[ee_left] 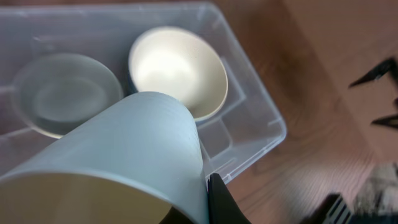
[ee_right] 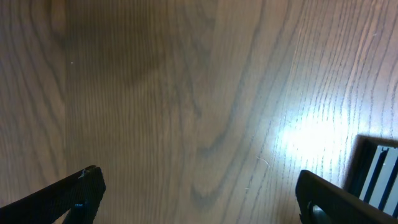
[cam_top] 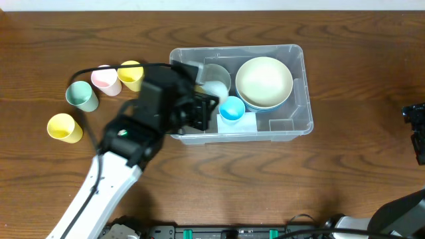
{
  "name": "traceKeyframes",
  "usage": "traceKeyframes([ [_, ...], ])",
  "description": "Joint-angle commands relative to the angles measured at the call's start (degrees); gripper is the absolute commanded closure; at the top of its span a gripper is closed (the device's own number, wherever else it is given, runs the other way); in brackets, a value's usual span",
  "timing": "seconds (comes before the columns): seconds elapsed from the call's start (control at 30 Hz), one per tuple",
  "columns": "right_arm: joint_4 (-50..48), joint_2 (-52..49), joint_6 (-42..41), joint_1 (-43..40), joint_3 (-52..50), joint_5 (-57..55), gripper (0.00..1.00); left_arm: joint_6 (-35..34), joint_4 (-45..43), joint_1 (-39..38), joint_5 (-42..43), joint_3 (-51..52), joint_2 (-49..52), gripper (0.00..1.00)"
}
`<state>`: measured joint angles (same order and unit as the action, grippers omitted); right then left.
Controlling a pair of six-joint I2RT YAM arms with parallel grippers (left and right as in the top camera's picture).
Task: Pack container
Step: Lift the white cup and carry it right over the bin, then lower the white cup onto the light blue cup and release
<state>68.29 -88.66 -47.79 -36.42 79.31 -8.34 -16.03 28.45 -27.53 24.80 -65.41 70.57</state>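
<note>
Four loose cups point(cam_top: 105, 78) stand near the table's point(cam_top: 332, 179) left edge. Container point(cam_top: 307, 125): centre, holding a bowl point(cam_top: 264, 81). Left gripper point(cam_top: 201, 109) clamps a pale cup point(ee_left: 124, 143) over it. Judged step: placing; next, lower and release. Right gripper point(ee_right: 199, 199): fingers wide, empty.

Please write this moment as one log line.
left gripper: holds cup over container | right gripper: open, above table
</note>
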Motion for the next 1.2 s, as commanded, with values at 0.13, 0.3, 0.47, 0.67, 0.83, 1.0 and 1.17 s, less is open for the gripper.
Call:
traceKeyframes([
  [0.13, 0.1, 0.2, -1.0, -0.4, 0.0, -0.2, 0.01, 4.1, -0.1, -6.8, -12.1, -2.1, 6.4, 0.94],
  [0.3, 0.1, 0.2, -1.0, -0.4, 0.0, -0.2, 0.01, 8.8, 0.3, -7.6, -13.2, -3.6, 7.7, 0.94],
  [0.47, 0.1, 0.2, -1.0, -0.4, 0.0, -0.2, 0.01, 10.1, -0.3, -7.6, -15.2, -3.6, 8.6, 0.94],
  [0.67, 0.1, 0.2, -1.0, -0.4, 0.0, -0.2, 0.01, 10.3, -0.5, -7.7, -15.2, -3.6, 13.0, 0.94],
  [0.83, 0.1, 0.2, -1.0, -0.4, 0.0, -0.2, 0.01, 10.4, -1.0, -8.3, -15.2, -3.6, 15.9, 0.94],
  [1.0, 0.0, 0.2, -1.0, -0.4, 0.0, -0.2, 0.01, 10.4, -2.0, -9.8, -15.2, -3.6, 15.9, 0.94],
  [1.17, 0.1, 0.2, -1.0, -0.4, 0.0, -0.2, 0.01, 10.5, -2.3, -12.3, -15.4, -3.6, 16.0, 0.94],
])
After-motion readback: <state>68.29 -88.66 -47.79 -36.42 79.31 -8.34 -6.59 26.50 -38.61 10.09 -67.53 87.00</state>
